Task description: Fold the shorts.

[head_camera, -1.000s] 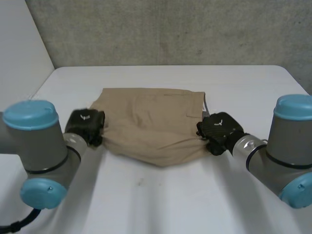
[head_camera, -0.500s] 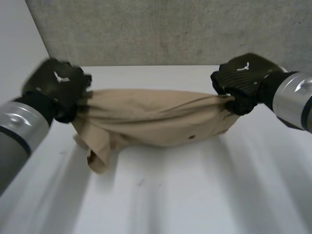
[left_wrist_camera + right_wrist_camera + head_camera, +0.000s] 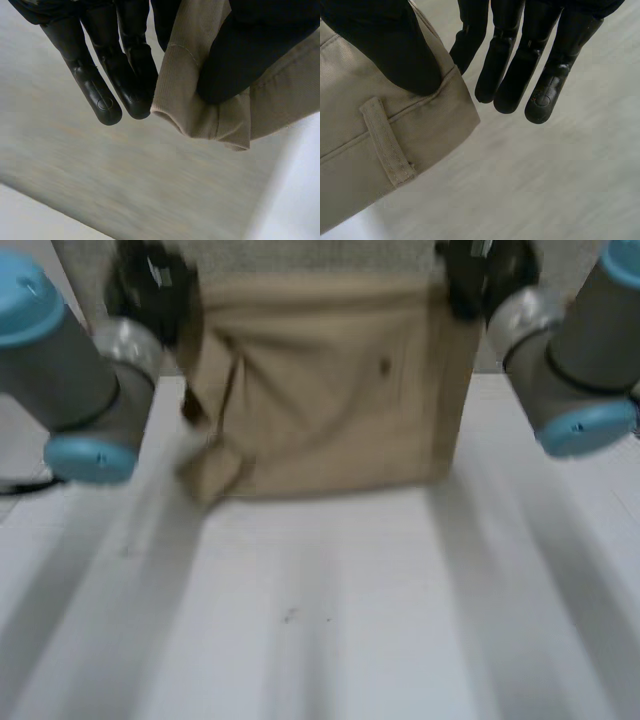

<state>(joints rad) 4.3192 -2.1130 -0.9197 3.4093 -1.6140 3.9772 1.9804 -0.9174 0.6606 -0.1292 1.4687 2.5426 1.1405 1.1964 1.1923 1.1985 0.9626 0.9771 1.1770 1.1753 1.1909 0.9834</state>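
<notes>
Two hands holding tan shorts (image 3: 320,390) up above the white desk (image 3: 330,610), left hand (image 3: 150,285) pinching one top corner between thumb and fingers (image 3: 127,65), right hand (image 3: 485,270) likewise pinching the other corner beside a belt loop (image 3: 387,145), hem low over the desk

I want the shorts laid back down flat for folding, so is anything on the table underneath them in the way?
Nothing visible is in the way. The shorts hang from the left hand and the right hand, each pinching a top corner, and the stretch of table in front of them carries no object.
</notes>
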